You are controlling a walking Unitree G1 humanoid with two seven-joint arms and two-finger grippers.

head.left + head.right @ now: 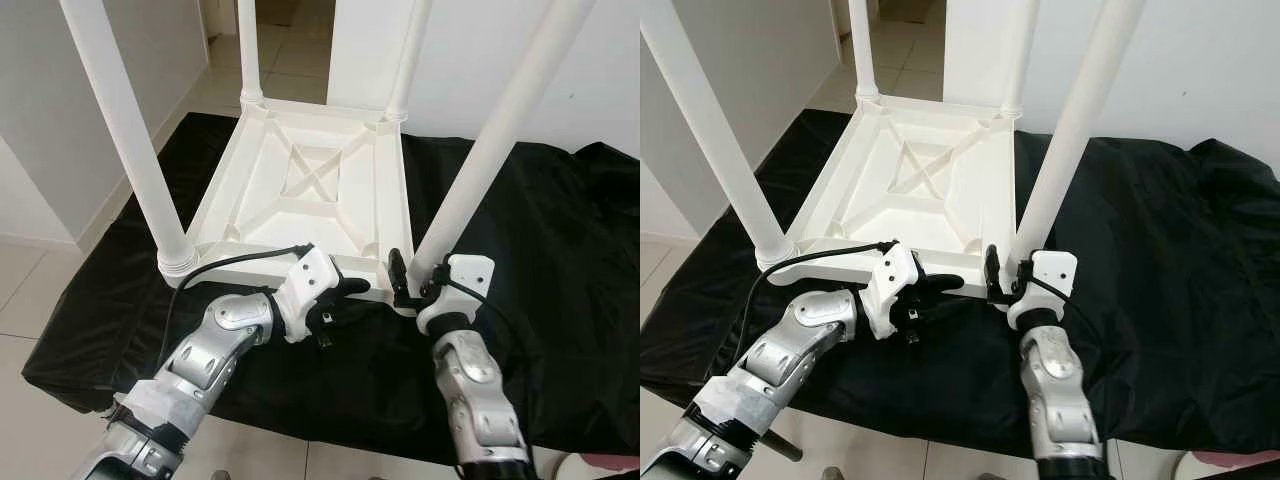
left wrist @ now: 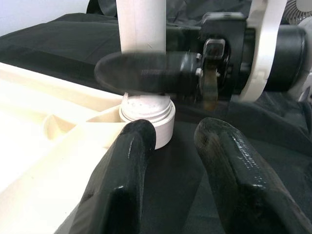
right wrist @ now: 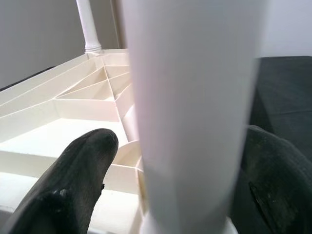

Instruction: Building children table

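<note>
White table leg [image 1: 470, 190] sits between my right gripper's open fingers, left gripper [image 1: 335, 300] open beside; twisting crooked could cross-thread it.

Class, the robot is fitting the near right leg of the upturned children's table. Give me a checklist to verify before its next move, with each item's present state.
1. Right end effector open around the near right leg, fingers on either side: ok.
2. Left end effector open, beside the socket collar, holding nothing: ok.
3. Leg's base in its socket: ok.
4. Leg fully screwed tight: cannot tell.
5. Tabletop lies flat on the black cloth: ok.
6. Other three legs fitted: ok.
</note>
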